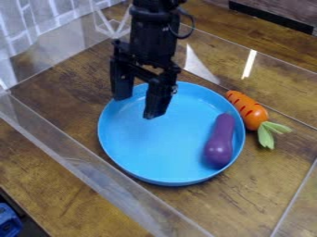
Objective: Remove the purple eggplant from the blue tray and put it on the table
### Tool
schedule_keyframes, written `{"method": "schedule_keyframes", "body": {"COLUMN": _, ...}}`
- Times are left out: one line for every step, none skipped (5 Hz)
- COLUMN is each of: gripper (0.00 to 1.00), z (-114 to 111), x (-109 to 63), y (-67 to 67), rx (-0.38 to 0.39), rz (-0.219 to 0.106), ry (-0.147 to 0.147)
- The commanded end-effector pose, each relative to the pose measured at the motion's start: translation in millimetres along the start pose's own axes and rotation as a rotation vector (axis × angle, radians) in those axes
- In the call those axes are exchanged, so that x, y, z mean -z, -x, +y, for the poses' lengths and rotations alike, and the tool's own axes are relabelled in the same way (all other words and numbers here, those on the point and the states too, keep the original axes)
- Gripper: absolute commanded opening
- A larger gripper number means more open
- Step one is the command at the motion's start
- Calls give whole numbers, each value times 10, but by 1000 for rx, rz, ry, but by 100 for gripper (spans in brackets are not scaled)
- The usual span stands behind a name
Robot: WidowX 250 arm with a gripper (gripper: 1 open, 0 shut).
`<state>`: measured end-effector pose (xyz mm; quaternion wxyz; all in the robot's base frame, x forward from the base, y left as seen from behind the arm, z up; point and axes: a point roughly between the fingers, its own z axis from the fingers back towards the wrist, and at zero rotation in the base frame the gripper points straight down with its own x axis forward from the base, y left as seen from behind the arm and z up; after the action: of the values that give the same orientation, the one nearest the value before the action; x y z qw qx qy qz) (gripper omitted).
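Observation:
The purple eggplant (221, 140) lies lengthwise inside the blue tray (148, 153), against its right rim. My gripper (139, 93) hangs over the tray's upper left part, pointing steeply down, its two black fingers (158, 99) spread wide with nothing between them. It stands well to the left of the eggplant and does not touch it. The wood-grain table (56, 139) surrounds the tray.
An orange carrot (249, 110) with green leaves lies on the table just outside the tray's right rim, beside the eggplant. Clear plastic walls (87, 171) border the tabletop in front and at the left.

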<state>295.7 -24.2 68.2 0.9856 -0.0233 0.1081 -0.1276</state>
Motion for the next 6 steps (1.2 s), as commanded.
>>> {"method": "schedule_keyframes", "body": {"gripper": 100, "z": -126, "x": -78, "y": -152, "rx": 74, "rz": -69, "ry": -23}}
{"method": "schedule_keyframes", "body": {"gripper": 100, "z": -321, "x": -102, "y": -265, "rx": 60, "rz": -109, "ry": -32}}
{"method": "schedule_keyframes", "body": {"gripper": 100, "z": -551, "x": -176, "y": -394, "rx": 57, "rz": -144, "ry": -36}}
{"method": "schedule_keyframes", "body": {"gripper": 100, "z": -723, "x": -255, "y": -519, "rx": 44, "rz": -173, "ry": -38}}
{"method": "schedule_keyframes", "body": {"gripper": 100, "z": -877, "x": -187, "y": -554, "rx": -9, "rz": -184, "ry": -23}}
{"method": "schedule_keyframes", "body": {"gripper": 100, "z": -991, "x": -84, "y": -572, "rx": -68, "rz": -180, "ry": -3}}
